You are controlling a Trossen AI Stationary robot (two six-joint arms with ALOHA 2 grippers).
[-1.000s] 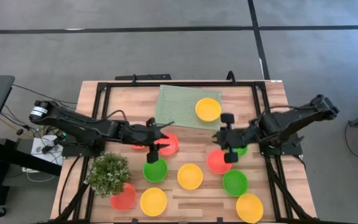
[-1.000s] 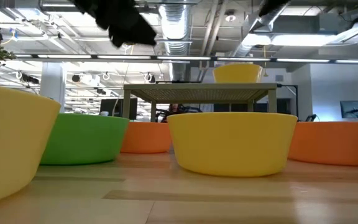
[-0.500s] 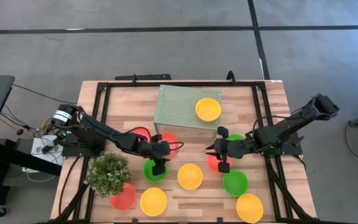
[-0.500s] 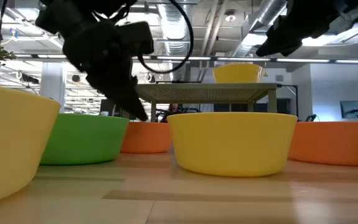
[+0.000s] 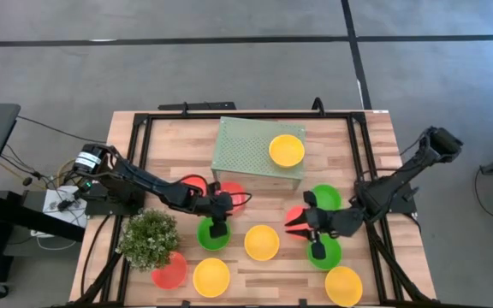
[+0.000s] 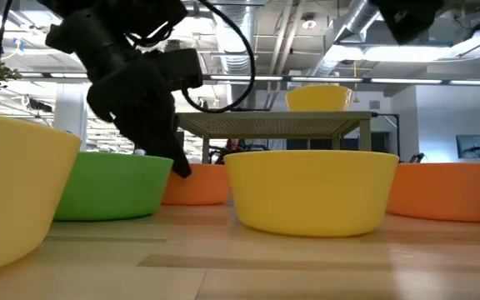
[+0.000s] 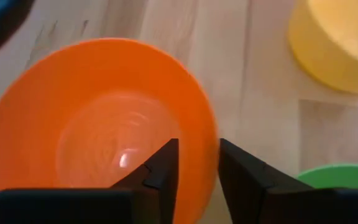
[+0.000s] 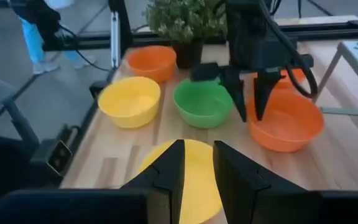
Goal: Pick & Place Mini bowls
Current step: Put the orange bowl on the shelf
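Observation:
Mini bowls in red, yellow and green sit flat on the wooden table; one yellow bowl [image 5: 287,151] stands on the pale green rack [image 5: 238,150]. My left gripper [image 5: 219,216] is open and points down over the orange-red bowl [image 5: 232,193]. One finger stands inside its rim [image 7: 211,134] and one outside, as the right wrist view also shows [image 8: 248,106]. My right gripper [image 5: 296,227] is open by a narrow gap and empty. It hovers level, pointing toward the table's left over a red bowl, near the middle yellow bowl and a green bowl [image 5: 325,252]. My left gripper stands astride the near rim [image 7: 211,134] of the orange-red bowl, coming from above with one finger [image 7: 166,168] inside and the other outside. Whether the fingers touch the rim, I cannot tell. The bowl rests flat on the table.
A green bowl [image 5: 213,234] lies just near of the left gripper and a second red bowl [image 5: 191,183] under its arm. The potted plant [image 5: 148,238] stands at the near left, with red [image 5: 169,270] and yellow [image 5: 210,277] bowls beside it. A yellow bowl [image 5: 343,286] sits near right.
My left gripper has come down from beside the rack toward the near edge and now stands over the orange-red bowl's rim. My right gripper has moved toward the near edge, from beside the rack to over the red bowl near the middle yellow bowl. No bowl has moved.

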